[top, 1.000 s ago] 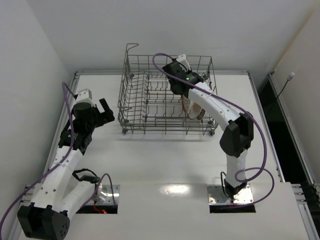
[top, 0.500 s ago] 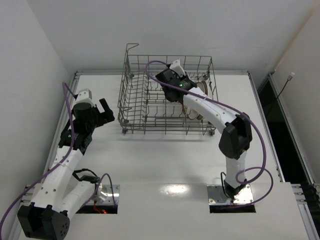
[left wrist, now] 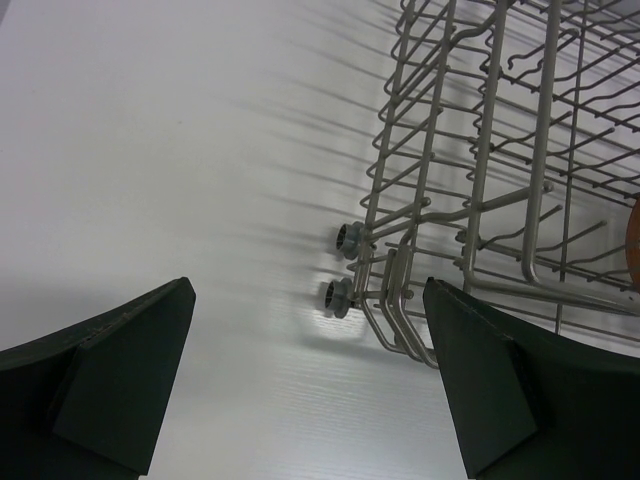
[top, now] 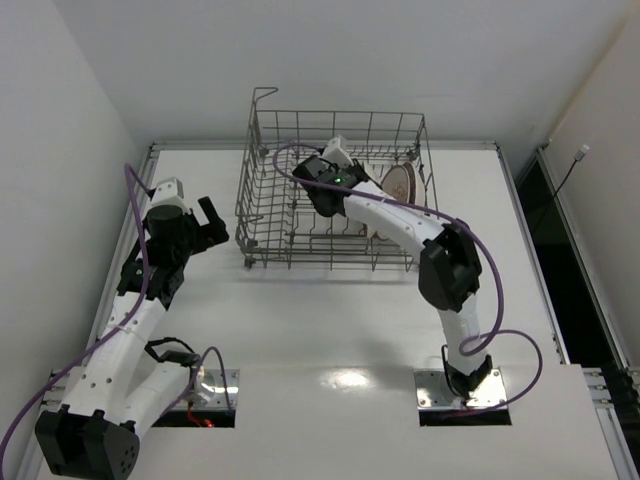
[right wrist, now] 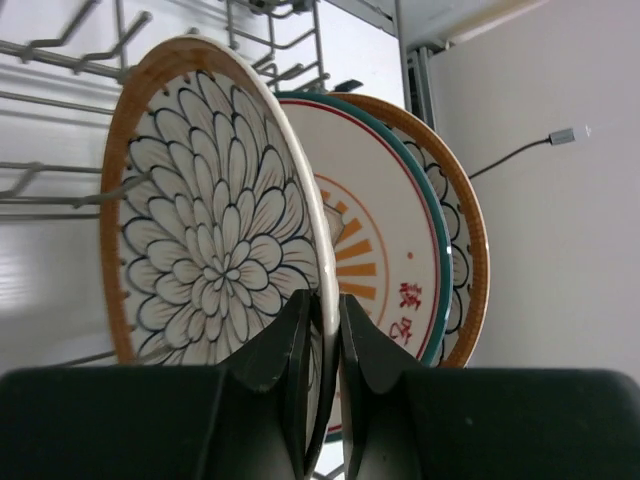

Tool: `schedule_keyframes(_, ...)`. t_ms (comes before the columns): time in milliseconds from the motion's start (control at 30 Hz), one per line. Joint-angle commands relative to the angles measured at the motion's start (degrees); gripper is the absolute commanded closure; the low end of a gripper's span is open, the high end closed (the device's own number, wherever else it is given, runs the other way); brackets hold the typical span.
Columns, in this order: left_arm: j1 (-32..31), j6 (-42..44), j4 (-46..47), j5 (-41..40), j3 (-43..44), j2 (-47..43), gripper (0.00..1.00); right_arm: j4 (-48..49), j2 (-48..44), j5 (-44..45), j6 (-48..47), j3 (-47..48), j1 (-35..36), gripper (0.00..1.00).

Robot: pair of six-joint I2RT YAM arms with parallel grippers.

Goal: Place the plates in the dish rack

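In the right wrist view my right gripper (right wrist: 325, 310) is shut on the lower rim of a petal-pattern plate (right wrist: 215, 230) with a brown rim. The plate stands upright among the tines of the grey wire dish rack (right wrist: 60, 55). Close behind it stand a white plate with an orange sunburst centre (right wrist: 370, 260) and a third brown-rimmed plate (right wrist: 465, 250). In the top view the right gripper (top: 322, 185) is inside the dish rack (top: 262, 205), and plates (top: 398, 184) stand upright in its right part. My left gripper (top: 212, 225) is open and empty, left of the rack.
In the left wrist view the left gripper (left wrist: 310, 370) hangs over bare white table, facing the rack's near-left corner (left wrist: 480, 200) with its small wheels (left wrist: 348, 240). White walls enclose the table on three sides. A purple cable loops over the right arm.
My right wrist has swung left and nearer inside the rack. The plates now show standing upright at the rack's right end. The left arm has not moved.
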Motion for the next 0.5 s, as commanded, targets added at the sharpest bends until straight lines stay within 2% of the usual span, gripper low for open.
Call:
schedule_keyframes(0, 0.2, 0.7, 2.9, -0.8, 0.1, -0.9, 0.0, -11.6, 1.2, 2.5, -0.8, 1.1, 0.8, 1.0)
schedule_keyframes(167, 0.2, 0.7, 3.4, -0.8, 0.1, -0.9, 0.0, -8.4, -4.1, -0.2, -0.8, -5.4, 0.8, 1.0)
schedule_keyframes(267, 0.2, 0.7, 3.4, -0.8, 0.1, -0.9, 0.0, -7.2, -5.5, -7.1, -0.8, -6.1, -0.5, 1.0)
schedule_keyframes(333, 0.2, 0.7, 3.4, -0.8, 0.1, -0.9, 0.0, -7.2, -6.2, -9.4, -0.8, -6.7, -0.5, 0.93)
schedule_keyframes(367, 0.2, 0.7, 3.4, -0.8, 0.1, -0.9, 0.0, -6.6, -6.8, -11.5, -0.8, -6.7, -0.5, 0.8)
schedule_keyframes(400, 0.2, 0.7, 3.4, -0.8, 0.1, -0.9, 0.0, -6.6, -7.3, -12.3, -0.8, -6.0, -0.5, 0.55)
schedule_keyframes(467, 0.2, 0.7, 3.4, -0.8, 0.1, -0.9, 0.0, -6.6, -8.0, -13.4, -0.2, -5.3, -0.5, 0.36)
